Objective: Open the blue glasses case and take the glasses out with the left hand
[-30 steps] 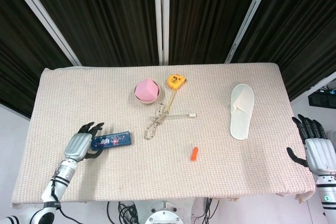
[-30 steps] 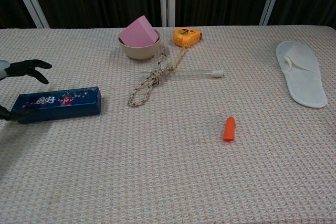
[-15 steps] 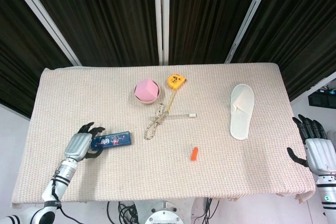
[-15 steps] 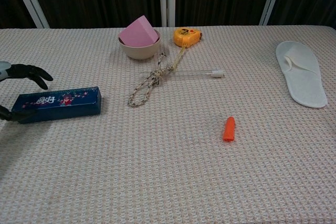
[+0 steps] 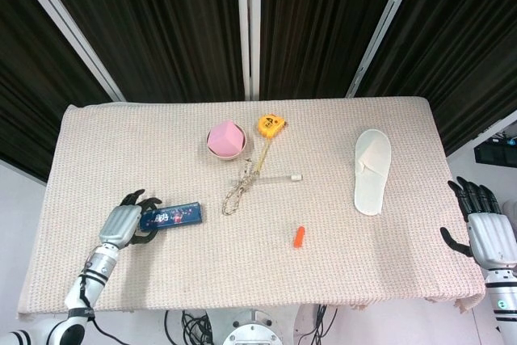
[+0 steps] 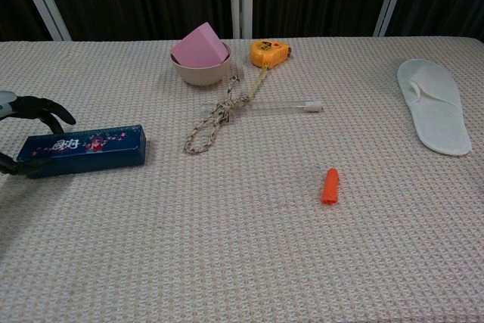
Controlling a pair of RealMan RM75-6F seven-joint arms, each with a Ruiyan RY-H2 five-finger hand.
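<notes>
Woven beige cloth (image 5: 161, 280) over table. Case (image 5: 171, 216): long blue rectangular box, glossy printed lid, closed, flat at near left. Left hand (image 5: 123, 225) at case's left end, dark fingers (image 6: 47, 108) curved over far edge, thumb against near edge. Right hand (image 5: 483, 232) off right edge, fingers spread, empty.

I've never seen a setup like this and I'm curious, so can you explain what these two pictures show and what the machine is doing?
This is a robot with two arms, each ending in a robot hand with fingers. One picture looks down from its head, the other looks forward from its chest.

The cloth-covered table holds a blue glasses case, a bowl with a pink block, an orange tape measure, a knotted rope, a clear tube, a small orange piece and a white slipper.

The left robot hand has its fingers around the case's end; the case is closed. The right robot hand is open beside the table, holding nothing.
</notes>
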